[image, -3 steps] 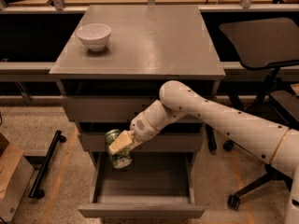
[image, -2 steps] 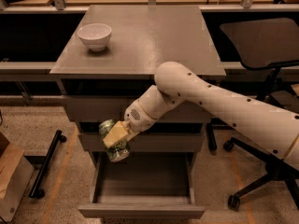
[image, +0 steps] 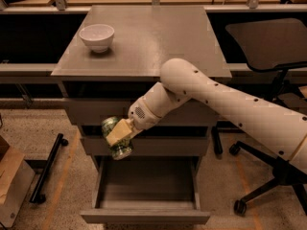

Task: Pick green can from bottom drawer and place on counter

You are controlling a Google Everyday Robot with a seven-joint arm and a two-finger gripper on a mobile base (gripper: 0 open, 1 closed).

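Here's the white arm's two-finger gripper (image: 115,137) out in front of the drawer fronts, tan fingers (image: 122,131) clamped across the small dark green drink can (image: 123,150), which is tilted in the grasp. The can is in the air, above the open grey bottom drawer (image: 144,217) and below the glossy grey counter (image: 158,42), where a white bowl (image: 97,36) stands.

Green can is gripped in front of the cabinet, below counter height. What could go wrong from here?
1. The gripper holds the can below the counter edge; a straight lift could clip that edge.
2. The fingers cover only the can's middle and it sits tilted, so it might slip and drop into the open bottom drawer.
3. A placement far to the left could knock the bowl.
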